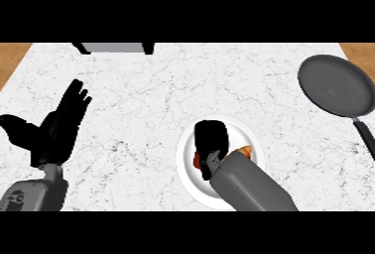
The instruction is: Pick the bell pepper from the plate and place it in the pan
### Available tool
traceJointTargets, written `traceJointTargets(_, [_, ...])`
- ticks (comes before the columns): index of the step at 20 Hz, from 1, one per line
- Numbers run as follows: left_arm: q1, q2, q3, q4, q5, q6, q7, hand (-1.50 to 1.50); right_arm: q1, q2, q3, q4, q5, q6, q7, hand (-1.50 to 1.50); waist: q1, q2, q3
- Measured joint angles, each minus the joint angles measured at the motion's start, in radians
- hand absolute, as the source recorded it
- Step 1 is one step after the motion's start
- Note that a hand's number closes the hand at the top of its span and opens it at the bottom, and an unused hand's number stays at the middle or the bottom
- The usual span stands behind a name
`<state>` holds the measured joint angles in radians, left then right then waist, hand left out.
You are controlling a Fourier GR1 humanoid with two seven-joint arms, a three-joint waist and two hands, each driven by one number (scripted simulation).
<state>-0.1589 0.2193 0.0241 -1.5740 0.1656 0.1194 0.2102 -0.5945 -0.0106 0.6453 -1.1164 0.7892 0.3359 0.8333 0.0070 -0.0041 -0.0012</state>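
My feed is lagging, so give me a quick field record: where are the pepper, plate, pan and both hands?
plate: white plate, lower centre of the counter
bell pepper: red-orange bell pepper on the plate, mostly hidden under the right hand
right hand: right hand down over the pepper, fingers curled
pan: dark pan, far right, handle toward the robot, nothing in it
left hand: left hand open, resting at left

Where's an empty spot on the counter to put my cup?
Bare marble lies between the left hand and the plate, and between the plate and the pan. The plate is crowded: the right hand covers the bell pepper.
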Motion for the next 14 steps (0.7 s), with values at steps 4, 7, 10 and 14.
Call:
traceJointTargets(4, [-0.013, -0.009, 0.003, -0.015, -0.014, 0.006, 0.03, 0.0, 0.013, -0.004, -0.026, 0.019, 0.037, -0.04, -0.083, 1.5, -0.001, -0.004, 0.0])
traceJointTargets(7, [-0.011, -0.01, 0.014, -0.017, -0.014, -0.007, 0.03, 0.0, 0.014, -0.002, -0.017, 0.031, 0.036, -0.076, -0.085, 1.5, -0.002, -0.005, -0.002])
traceJointTargets(10, [-0.009, -0.018, 0.017, -0.019, -0.026, -0.006, 0.028, 0.0, 0.025, 0.0, -0.015, 0.022, 0.05, -0.109, -0.087, 1.5, -0.003, -0.006, -0.002])
traceJointTargets(14, [0.01, -0.021, 0.027, -0.031, -0.02, -0.015, 0.024, 0.0, 0.038, -0.019, -0.009, -0.067, 0.116, -0.131, -0.063, 1.5, -0.006, -0.001, 0.0])
